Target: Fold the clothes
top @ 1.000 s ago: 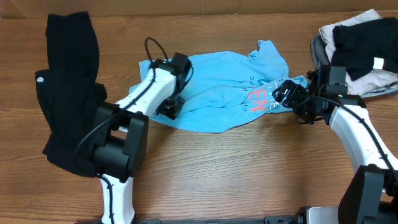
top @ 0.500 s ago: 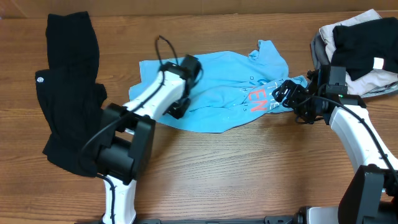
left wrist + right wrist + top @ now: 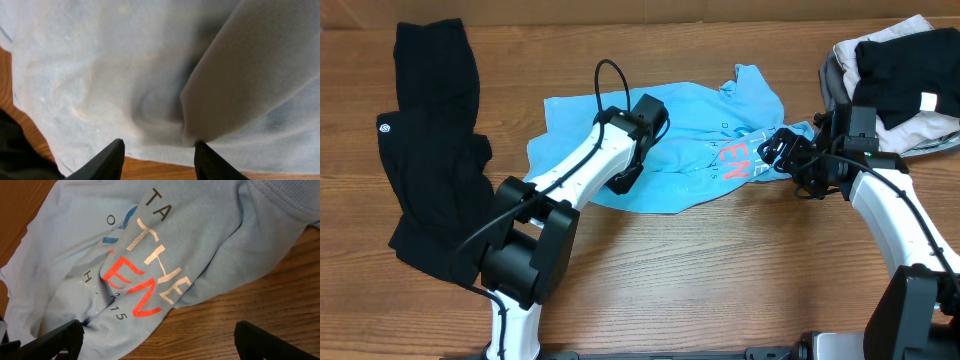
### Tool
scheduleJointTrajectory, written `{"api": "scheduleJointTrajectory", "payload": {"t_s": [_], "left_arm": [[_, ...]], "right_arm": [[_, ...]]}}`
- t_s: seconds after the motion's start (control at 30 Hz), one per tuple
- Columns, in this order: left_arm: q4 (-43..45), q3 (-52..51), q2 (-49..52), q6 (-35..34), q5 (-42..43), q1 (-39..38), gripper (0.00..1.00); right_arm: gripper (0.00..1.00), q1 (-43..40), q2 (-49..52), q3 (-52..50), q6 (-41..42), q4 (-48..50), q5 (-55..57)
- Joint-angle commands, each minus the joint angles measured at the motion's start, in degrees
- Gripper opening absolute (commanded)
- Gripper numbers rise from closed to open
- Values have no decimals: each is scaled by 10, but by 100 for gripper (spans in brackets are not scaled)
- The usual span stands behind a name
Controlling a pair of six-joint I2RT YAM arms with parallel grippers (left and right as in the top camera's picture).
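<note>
The light blue T-shirt [image 3: 690, 120] lies crumpled on the middle of the wooden table, its red and white lettering [image 3: 735, 160] toward the right. My left gripper [image 3: 623, 182] is open, low over the shirt's front edge. In the left wrist view the shirt [image 3: 100, 75] fills the frame, and a raised fold ends at one fingertip of the gripper [image 3: 159, 150]. My right gripper [image 3: 772, 150] is wide open at the shirt's right edge. In the right wrist view its fingers [image 3: 157, 340] straddle the shirt's hem [image 3: 75, 255] and bare wood. The long black garment [image 3: 430, 120] with a white round logo [image 3: 385, 126] lies at the far left.
A pile of black, white and grey clothes [image 3: 900, 85] sits at the back right corner, just behind my right arm. Bare wood [image 3: 720, 270] runs along the front of the table.
My left arm has swung right across the blue shirt, from its left part toward its middle. The right arm and the shirt's lettered side have not moved.
</note>
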Motion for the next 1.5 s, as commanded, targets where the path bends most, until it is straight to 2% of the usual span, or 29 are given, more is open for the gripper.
{"api": "scheduleJointTrajectory", "payload": {"t_s": [0.0,0.27,0.43,0.57,0.77,0.9,1.0,1.17,1.33,1.47], "left_arm": [[15,-30,-17,23,-14,0,48],[56,-81,-17,30,-30,0,47],[82,-95,-17,19,-60,5,41],[107,-95,-17,-7,-84,26,40],[135,-94,-17,-7,-83,64,41],[127,-94,-17,-7,-45,74,40],[88,-94,-17,-12,7,73,39],[21,-95,-17,-64,87,73,38],[58,-97,-17,-70,87,86,47],[96,-97,-14,-70,141,107,48]], "right_arm": [[100,-1,-3,9,-4,3,2],[100,-1,-3,9,-4,3,2],[100,-1,-3,9,-4,3,2],[100,-1,-3,9,-4,4,2],[100,-1,-3,9,-4,9,2],[100,-1,-3,9,-4,12,2],[100,-1,-3,9,-4,12,2],[100,-1,-3,9,-4,12,2],[100,-1,-3,9,-4,11,1],[100,-1,-3,9,-4,3,2]]}}
